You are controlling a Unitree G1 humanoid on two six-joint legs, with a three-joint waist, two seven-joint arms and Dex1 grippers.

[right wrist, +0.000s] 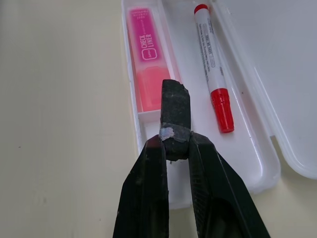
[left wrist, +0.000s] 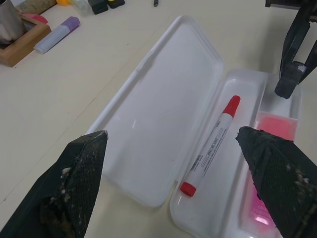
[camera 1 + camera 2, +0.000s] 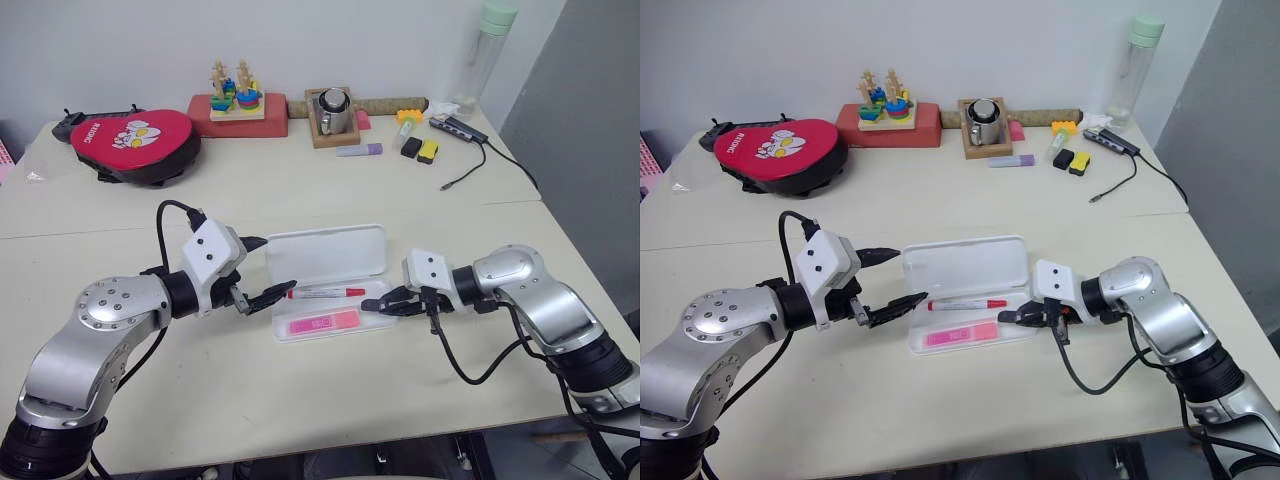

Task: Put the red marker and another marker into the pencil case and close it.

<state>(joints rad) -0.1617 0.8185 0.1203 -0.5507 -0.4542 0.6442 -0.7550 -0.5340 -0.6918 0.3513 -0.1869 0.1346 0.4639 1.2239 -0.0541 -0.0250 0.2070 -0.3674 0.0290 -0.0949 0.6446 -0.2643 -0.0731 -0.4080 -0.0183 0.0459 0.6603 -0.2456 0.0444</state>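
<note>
1. Centrally on the cream counter [image 3: 330, 400]: white pencil case [image 3: 328, 283], lying open, lid flat on the far side, shallow tray on the near side.
2. Inside the tray, along the hinge side: red marker [image 3: 327, 293], white barrel, red cap toward the right hand's end.
3. Alongside it in the near compartment of the tray: pink highlighter [image 3: 323, 323], flat, lying lengthwise, apart from the red marker.
4. At the case's left end: left hand [image 3: 260, 270], fingers [image 2: 81, 173] spread wide, one tip near the lid's corner and the other near the tray's end, gripping nothing.
5. At the case's right end: right hand [image 3: 382, 303], fingers [image 1: 148, 198] pressed nearly together, pinching a small black block [image 1: 175, 118] at the tips, held over the tray's end just past the highlighter.
6. Farther back, well apart from the case: red heart-shaped pouch [image 3: 135, 143] at the left, wooden stacking toy [image 3: 236, 92] on a red base, metal mug [image 3: 332, 108] in a wooden tray, purple marker [image 3: 359, 150] lying just in front of that tray.
7. Toward the back right corner: yellow and black blocks [image 3: 420, 148], USB hub [image 3: 460, 128] with its cable trailing along the counter, tall clear bottle [image 3: 485, 50] with a green cap.
</note>
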